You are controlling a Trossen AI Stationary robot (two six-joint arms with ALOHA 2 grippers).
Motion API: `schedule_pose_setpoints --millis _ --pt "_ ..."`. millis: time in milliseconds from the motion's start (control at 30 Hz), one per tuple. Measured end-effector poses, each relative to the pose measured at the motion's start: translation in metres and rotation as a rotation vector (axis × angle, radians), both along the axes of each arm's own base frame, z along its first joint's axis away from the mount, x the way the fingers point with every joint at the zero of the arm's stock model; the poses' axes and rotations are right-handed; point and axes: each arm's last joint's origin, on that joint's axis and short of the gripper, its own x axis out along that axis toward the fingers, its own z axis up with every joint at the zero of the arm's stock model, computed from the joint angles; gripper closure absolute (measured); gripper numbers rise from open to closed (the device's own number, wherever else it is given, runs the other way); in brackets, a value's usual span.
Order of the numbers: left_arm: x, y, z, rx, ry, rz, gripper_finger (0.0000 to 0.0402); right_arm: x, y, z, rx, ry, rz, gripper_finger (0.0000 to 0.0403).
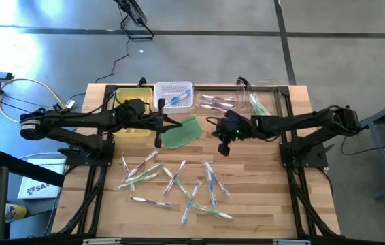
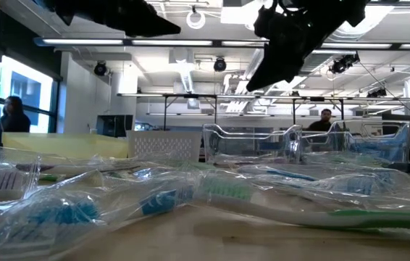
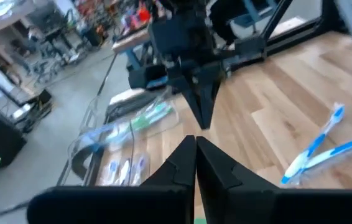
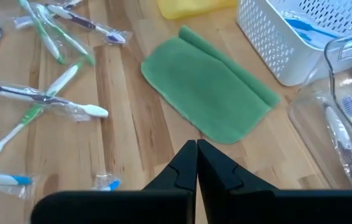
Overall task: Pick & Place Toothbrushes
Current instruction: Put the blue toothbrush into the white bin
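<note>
The slim wrapped toothbrushes (image 1: 179, 184), with green, blue, purple and white handles, lie scattered across the front half of the light wooden bench (image 1: 260, 204), their long axes pointing in mixed directions. A few more sit in the white perforated plastic basket (image 1: 173, 96) and the clear plastic trays (image 1: 247, 102) along the back edge.

Both claws hang above the middle of the bench, back of the scatter. The left gripper (image 1: 157, 141) is closed on nothing, beside the flat green cloth pad (image 1: 181, 132). The right gripper (image 4: 196, 147) is also closed and empty, its tips over bare wood at the pad's near edge.

The scatter lies frontward of both claws, and neither arm is clearly nearer. Either claw must open and align across a handle's long axis before descending.
</note>
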Motion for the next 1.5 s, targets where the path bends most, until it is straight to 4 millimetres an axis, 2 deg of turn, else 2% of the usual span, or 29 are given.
schedule_pose_setpoints --millis 200,500,667,833,933,1167,1500 --pt "-0.002 -0.001 0.000 0.063 -0.023 -0.019 0.0399 0.000 0.016 0.000 -0.019 -0.005 -0.012 0.0399" --pt "-0.009 -0.002 -0.036 0.020 -0.063 -0.004 0.0401 0.000 0.023 0.000 0.005 -0.014 -0.023 0.0399" --pt "-0.009 -0.003 -0.039 0.003 -0.038 -0.012 0.0401 0.000 0.024 0.000 0.019 -0.015 -0.023 0.0399" --pt "-0.010 -0.003 -0.042 -0.001 -0.006 -0.013 0.0401 -0.001 0.028 -0.001 0.130 -0.009 -0.011 0.0399" --pt "-0.010 -0.003 -0.044 -0.004 0.010 -0.013 0.0401 -0.003 0.039 -0.003 0.169 0.005 -0.039 0.0399" --pt "-0.011 -0.003 -0.047 -0.053 0.037 -0.005 0.0400 -0.011 0.079 -0.003 0.145 -0.019 -0.107 0.0400" --pt "-0.011 -0.003 -0.047 -0.069 0.039 -0.002 0.0400 -0.020 0.104 0.005 0.221 0.044 -0.261 0.0400"
